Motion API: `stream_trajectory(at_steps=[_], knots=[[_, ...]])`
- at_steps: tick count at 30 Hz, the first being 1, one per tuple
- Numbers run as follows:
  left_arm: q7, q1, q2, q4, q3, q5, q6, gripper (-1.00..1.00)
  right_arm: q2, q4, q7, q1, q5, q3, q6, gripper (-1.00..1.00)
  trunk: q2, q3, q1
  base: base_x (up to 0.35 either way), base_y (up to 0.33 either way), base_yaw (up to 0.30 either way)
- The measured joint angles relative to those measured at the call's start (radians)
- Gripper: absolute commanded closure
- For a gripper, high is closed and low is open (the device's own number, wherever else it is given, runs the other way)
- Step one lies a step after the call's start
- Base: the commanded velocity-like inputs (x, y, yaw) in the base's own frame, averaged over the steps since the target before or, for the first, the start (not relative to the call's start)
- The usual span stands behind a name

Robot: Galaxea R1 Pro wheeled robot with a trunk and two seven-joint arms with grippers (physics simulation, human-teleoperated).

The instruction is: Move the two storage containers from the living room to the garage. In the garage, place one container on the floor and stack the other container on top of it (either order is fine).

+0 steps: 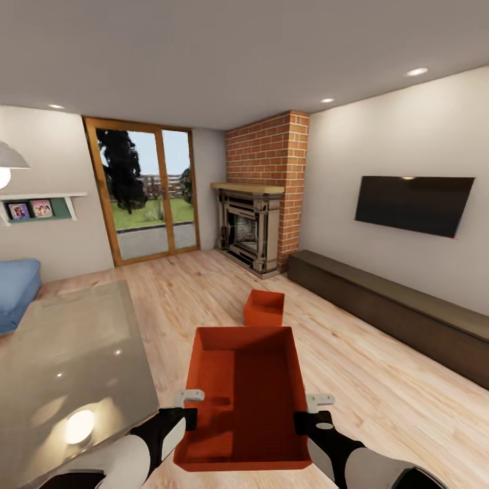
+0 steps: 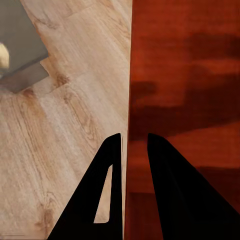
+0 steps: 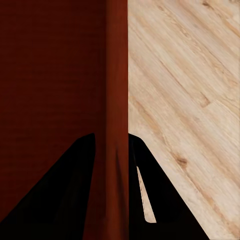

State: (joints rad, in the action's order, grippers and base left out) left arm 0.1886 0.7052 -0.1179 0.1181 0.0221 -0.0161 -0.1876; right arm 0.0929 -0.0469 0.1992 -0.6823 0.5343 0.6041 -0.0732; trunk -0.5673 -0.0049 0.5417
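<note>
Head view: living rm, light wood-plank floor (image 1: 380, 380).
Near container (image 1: 248, 401): orange-red tub, held up betw both arms at bottom centre of view, long axis pointing away from robot; inside bare, just shadow on its flat bottom.
Far container (image 1: 264, 308): 2nd orange-red tub, on the plank floor just beyond the near one, apart from it; open top, contents not visible from this angle.
Left gripper (image 1: 189, 402): at near container's left wall; left wrist view shows black fingers (image 2: 172, 190) either side of the thin wall, pinching it.
Right gripper (image 1: 316, 407): at the right wall; right wrist view shows the wall betw its two fingers (image 3: 75, 190), clamped on it.
Glass table (image 1: 61, 367): left of near container, near corner of it close to left arm, lamp glare on top.
Surroundings: brick fireplace (image 1: 261, 197) at far corner, long dark low cabinet (image 1: 394, 312) along right wall, black wall screen (image 1: 414, 204) above it, blue sofa (image 1: 17, 288) at left edge, glazed door (image 1: 146, 193) in far wall.
</note>
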Motion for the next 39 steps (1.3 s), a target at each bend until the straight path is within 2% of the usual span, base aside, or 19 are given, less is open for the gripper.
stream_trajectory(at_steps=[39], knots=[[-0.014, 0.0, 0.01, 0.0, -0.001, 0.0, 0.0, 1.0, 0.01, 0.0, 0.014, 0.0, -0.001, 0.001, 0.0, 1.0, 0.0, 0.0, 0.0, 0.0, 0.0, 0.283]])
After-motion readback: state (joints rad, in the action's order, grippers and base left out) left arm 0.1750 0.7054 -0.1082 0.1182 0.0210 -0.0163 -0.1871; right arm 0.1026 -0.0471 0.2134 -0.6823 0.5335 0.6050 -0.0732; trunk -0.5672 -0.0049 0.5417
